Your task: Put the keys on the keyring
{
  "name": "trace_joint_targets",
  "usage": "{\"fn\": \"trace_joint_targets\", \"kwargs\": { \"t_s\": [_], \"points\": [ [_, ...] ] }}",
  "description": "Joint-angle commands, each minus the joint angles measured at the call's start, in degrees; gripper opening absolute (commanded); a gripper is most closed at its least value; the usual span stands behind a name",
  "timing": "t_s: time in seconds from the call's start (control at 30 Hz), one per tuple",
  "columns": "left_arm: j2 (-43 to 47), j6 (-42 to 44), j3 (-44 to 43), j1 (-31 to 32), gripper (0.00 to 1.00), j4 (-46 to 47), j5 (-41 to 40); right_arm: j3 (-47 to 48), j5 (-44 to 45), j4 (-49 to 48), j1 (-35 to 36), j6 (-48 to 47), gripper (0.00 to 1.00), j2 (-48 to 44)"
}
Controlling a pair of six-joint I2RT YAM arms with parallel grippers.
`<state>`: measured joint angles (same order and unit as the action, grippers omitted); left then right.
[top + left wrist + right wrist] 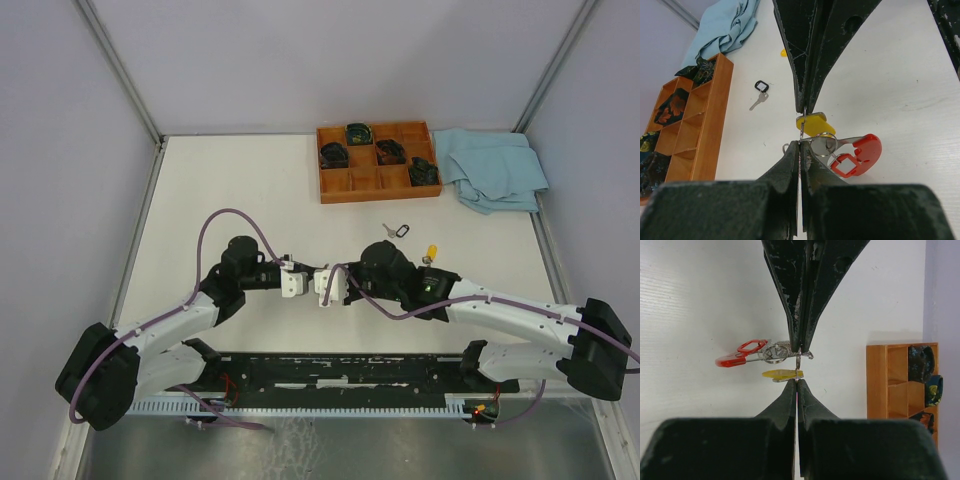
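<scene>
My left gripper (801,145) and right gripper (797,381) meet tip to tip over the table's middle, well above it (311,284). Both are shut on the thin silver ring of the keyring (825,141), seen edge-on as a wire between the tips. Its red band (844,165) hangs beside it. A red-capped key (866,147) has its shaft through the ring. A yellow-capped key (782,374) sits on the wire right at my right fingertips. The second yellow-capped key (431,250) lies loose on the table behind my right arm.
A plain silver key (390,230) with a black oval loop (404,230) lies behind the grippers. A wooden compartment tray (378,182) holding dark items stands at the back. A light blue cloth (495,165) lies to its right.
</scene>
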<state>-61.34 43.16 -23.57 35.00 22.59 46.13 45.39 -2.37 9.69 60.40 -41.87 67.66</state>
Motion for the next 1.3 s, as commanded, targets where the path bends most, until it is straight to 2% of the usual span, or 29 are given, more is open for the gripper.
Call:
{"fn": "trace_joint_targets", "kwargs": {
  "t_s": [0.0, 1.27],
  "points": [
    [-0.27, 1.47, -1.18, 0.15, 0.03, 2.64, 0.05, 0.32, 0.87, -2.43, 0.46, -0.06, 0.01, -1.65],
    [-0.27, 0.54, -1.01, 0.15, 0.03, 3.99, 1.6, 0.66, 1.43, -2.18, 0.52, 0.57, 0.01, -0.57]
  ]
}}
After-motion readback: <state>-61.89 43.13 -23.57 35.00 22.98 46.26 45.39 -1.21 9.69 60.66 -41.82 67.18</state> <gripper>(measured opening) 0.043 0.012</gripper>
